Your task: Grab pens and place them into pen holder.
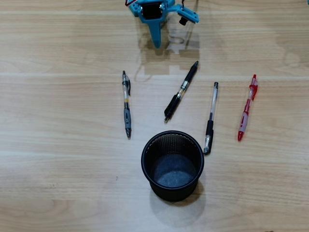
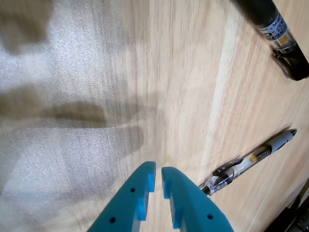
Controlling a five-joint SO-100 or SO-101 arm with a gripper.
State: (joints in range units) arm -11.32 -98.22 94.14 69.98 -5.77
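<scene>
Four pens lie on the wooden table in the overhead view: a grey-and-clear pen [image 1: 126, 104] at the left, a black pen [image 1: 181, 91], a clear-and-black pen [image 1: 211, 117] and a red-and-white pen [image 1: 247, 107] at the right. The pen holder [image 1: 143, 159], a black mesh cup, stands upright and empty below them. My blue gripper [image 1: 157, 44] hangs at the top, above all the pens and touching none. In the wrist view the gripper [image 2: 158, 169] is shut on nothing, with the grey-and-clear pen [image 2: 251, 162] beside it on the right and the black pen [image 2: 277, 34] at the top right.
The wooden table [image 1: 58, 145] carries only the pens and the cup. The arm's shadow [image 1: 169, 58] falls just below the gripper.
</scene>
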